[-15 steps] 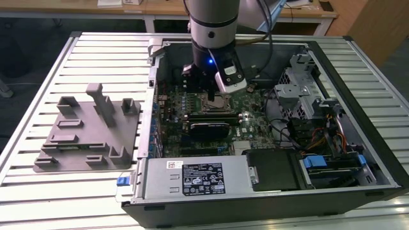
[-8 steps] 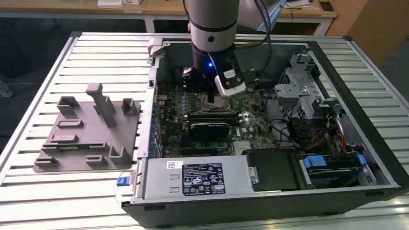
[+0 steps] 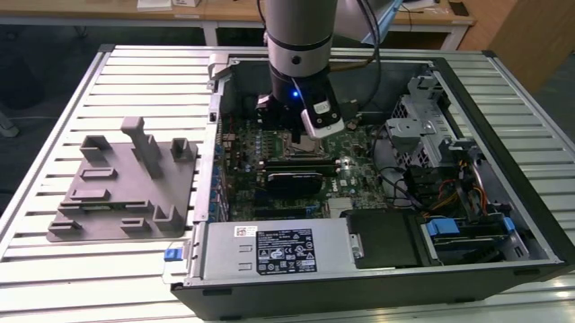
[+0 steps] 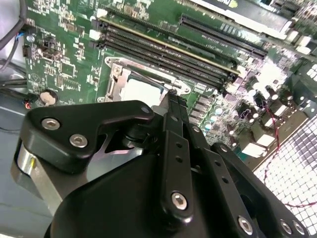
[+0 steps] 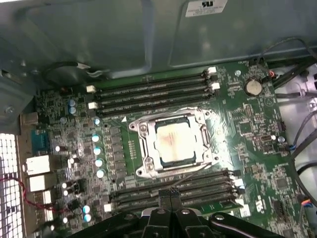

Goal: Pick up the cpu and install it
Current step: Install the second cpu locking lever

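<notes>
The cpu (image 5: 174, 141), a small square chip with a silvery top, lies flat inside the metal-framed socket (image 5: 142, 148) on the green motherboard (image 5: 247, 124). In the second wrist view the cpu (image 4: 142, 90) shows just past the black fingertips (image 4: 172, 97). My gripper (image 5: 170, 192) hovers above the board beside the socket, over the nearer memory slots. Its two fingers are pressed together, shut, with nothing between them. In the exterior view the arm (image 3: 301, 60) reaches straight down into the open computer case (image 3: 503, 202), and its wrist covers the socket area.
Memory slots (image 5: 153, 94) run along both sides of the socket. A graphics card (image 3: 292, 180), loose cables (image 3: 449, 195) and a drive cage (image 3: 422, 114) crowd the case. A power supply (image 3: 269, 249) sits at the case's near end. A grey plastic tray (image 3: 117, 192) stands at the exterior view's left.
</notes>
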`<state>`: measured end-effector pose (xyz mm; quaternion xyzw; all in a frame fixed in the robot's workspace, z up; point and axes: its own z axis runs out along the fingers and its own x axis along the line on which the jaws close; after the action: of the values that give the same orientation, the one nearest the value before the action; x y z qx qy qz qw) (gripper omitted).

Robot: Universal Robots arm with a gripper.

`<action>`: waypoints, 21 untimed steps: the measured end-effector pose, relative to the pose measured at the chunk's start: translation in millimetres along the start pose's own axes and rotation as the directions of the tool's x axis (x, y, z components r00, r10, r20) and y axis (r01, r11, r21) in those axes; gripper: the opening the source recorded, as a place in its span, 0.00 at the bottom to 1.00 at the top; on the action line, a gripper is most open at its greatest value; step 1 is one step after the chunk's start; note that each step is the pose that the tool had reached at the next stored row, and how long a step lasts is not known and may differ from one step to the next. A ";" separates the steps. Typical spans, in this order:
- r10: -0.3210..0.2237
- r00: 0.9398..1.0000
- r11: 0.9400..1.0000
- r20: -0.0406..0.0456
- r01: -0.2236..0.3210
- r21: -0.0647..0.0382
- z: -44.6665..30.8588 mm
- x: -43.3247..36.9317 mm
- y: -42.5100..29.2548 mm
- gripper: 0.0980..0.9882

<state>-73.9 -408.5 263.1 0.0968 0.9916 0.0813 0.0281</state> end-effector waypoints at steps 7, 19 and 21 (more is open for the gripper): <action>0.000 1.000 1.000 -0.001 0.000 -0.006 8.4 0.4 -1.4 0.01; 0.000 1.000 1.000 -0.001 0.000 -0.006 21.8 0.9 -3.7 0.01; 0.000 1.000 1.000 -0.001 0.000 -0.006 23.2 0.9 -3.9 0.01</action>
<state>-73.8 -408.5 239.5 0.0969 0.9913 0.0844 0.0278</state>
